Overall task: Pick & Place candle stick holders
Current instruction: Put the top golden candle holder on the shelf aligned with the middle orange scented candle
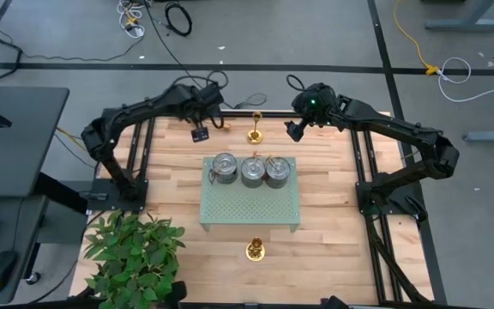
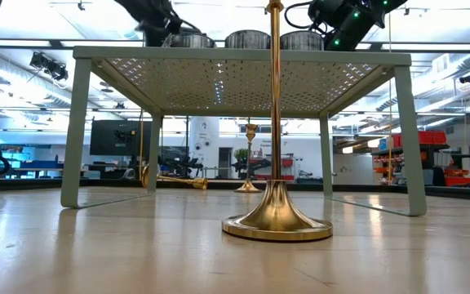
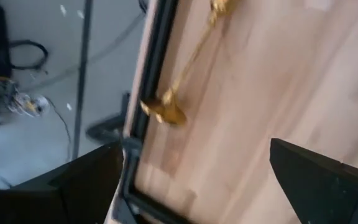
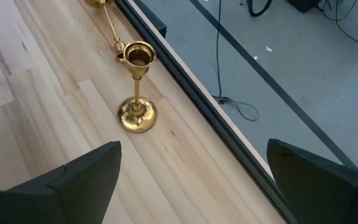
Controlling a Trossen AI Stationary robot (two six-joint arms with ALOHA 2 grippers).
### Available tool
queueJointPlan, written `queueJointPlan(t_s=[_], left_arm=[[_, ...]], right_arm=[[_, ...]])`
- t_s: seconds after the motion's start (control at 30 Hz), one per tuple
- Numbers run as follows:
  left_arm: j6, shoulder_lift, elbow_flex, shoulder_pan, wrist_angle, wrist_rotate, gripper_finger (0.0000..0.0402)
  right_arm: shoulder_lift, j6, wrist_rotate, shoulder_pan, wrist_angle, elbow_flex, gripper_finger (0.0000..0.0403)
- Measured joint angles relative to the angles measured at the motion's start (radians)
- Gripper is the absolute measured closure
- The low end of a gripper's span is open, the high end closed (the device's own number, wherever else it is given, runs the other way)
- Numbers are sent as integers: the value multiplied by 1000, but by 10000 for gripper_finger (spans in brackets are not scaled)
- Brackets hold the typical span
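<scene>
Three gold candle stick holders show. One stands upright on its round base near the table's front edge (image 1: 256,250) (image 2: 276,163). A second stands upright at the far edge (image 1: 255,129) (image 4: 137,93). The third lies on its side along the far edge (image 1: 226,127) (image 3: 166,109), its cup end toward the upright one. My left gripper (image 1: 201,135) (image 3: 194,180) hangs open above the table, just short of the lying holder's base. My right gripper (image 1: 293,130) (image 4: 194,180) is open too, in the air to the right of the far upright holder.
A pale green perforated stand (image 1: 251,206) (image 2: 243,57) sits mid-table with three metal tins (image 1: 251,170) on top. A potted plant (image 1: 131,253) fills the near left corner. The dark frame rail (image 3: 138,118) runs along the far edge beside the holders.
</scene>
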Motion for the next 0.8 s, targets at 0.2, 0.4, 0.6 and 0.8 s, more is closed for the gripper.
queueJointPlan(t_s=[0.2,0.4,0.6,0.8], left_arm=[[96,0,-119,-1,221,-78,3],[182,0,-206,7,331,-73,3],[243,0,-297,19,473,-55,3],[324,0,-372,42,549,3,3]], right_arm=[[0,0,0,0,0,0,3],[0,6,0,0,-1,0,3],[0,22,0,0,10,0,3],[0,53,-1,0,9,0,3]])
